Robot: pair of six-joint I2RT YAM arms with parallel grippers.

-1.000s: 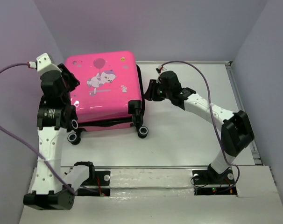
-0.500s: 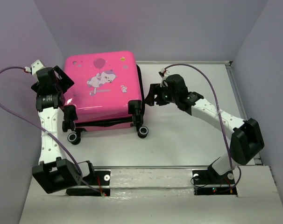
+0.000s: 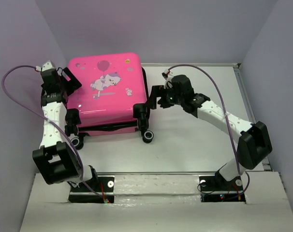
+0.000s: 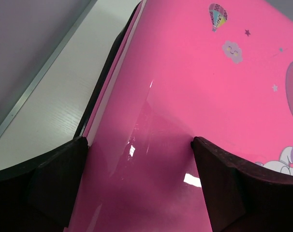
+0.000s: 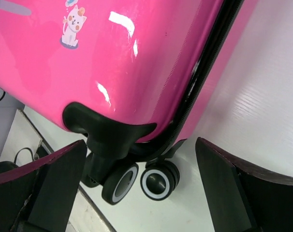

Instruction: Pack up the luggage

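Note:
The luggage [image 3: 108,92] is a hot-pink hard-shell suitcase with a cartoon animal and balloon print. It lies flat and closed on the white table, lid up, black wheels [image 3: 147,136] toward the near side. My left gripper [image 3: 70,83] stands open at its left edge. In the left wrist view the gripper [image 4: 139,186] hangs just over the glossy pink lid [image 4: 195,87], nothing between the fingers. My right gripper [image 3: 151,97] is open beside the right edge. In the right wrist view the gripper [image 5: 141,191] frames two corner wheels [image 5: 158,181] and the black zip seam [image 5: 204,72], apart from both.
Purple walls close in the back and both sides. A metal rail [image 3: 244,92] runs along the table's right edge. Purple cables [image 3: 13,77] loop from each wrist. The arm bases sit on a plate [image 3: 156,186] at the near edge.
Both grippers have gone from partly shut to wide open. The left arm has come down at the left edge of the suitcase. The right gripper stays beside the right edge.

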